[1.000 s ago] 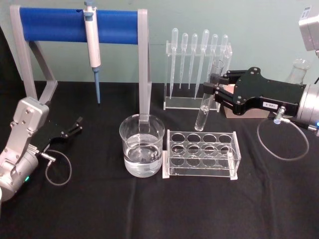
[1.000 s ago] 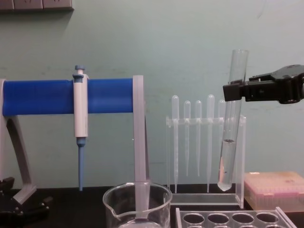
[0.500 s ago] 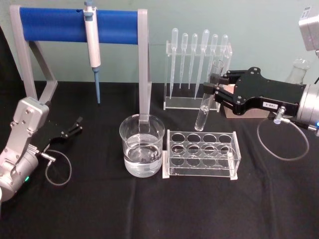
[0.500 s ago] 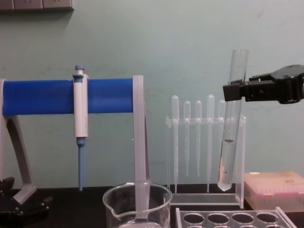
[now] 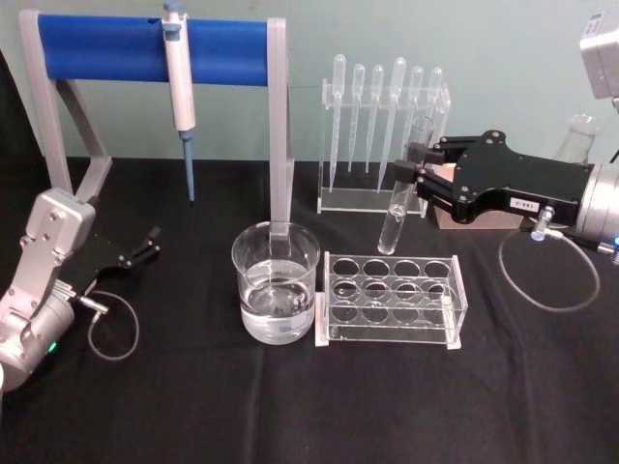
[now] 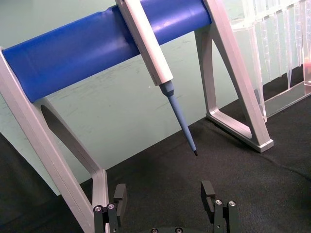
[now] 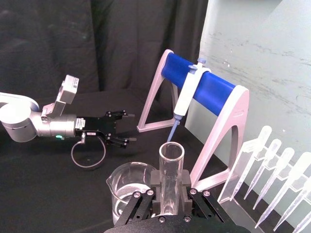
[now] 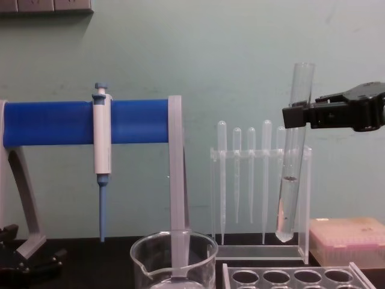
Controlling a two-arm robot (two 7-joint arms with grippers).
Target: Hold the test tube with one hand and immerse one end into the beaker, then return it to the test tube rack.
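Test tube (image 5: 395, 215) hangs in right hand (image 5: 415, 172), seemingly above rack (image 5: 391, 280).

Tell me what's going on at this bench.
The right tool grips a glass test tube near its mouth, holding it nearly upright in the air, clear of the test tube rack. The beaker, partly filled with clear liquid, stands left of the rack. The left tool sits open at the far left, idle.

A pipettor (image 5: 179, 77) hangs on the blue-barred stand (image 5: 106, 48), beside a rack of pipettes (image 5: 363, 200).
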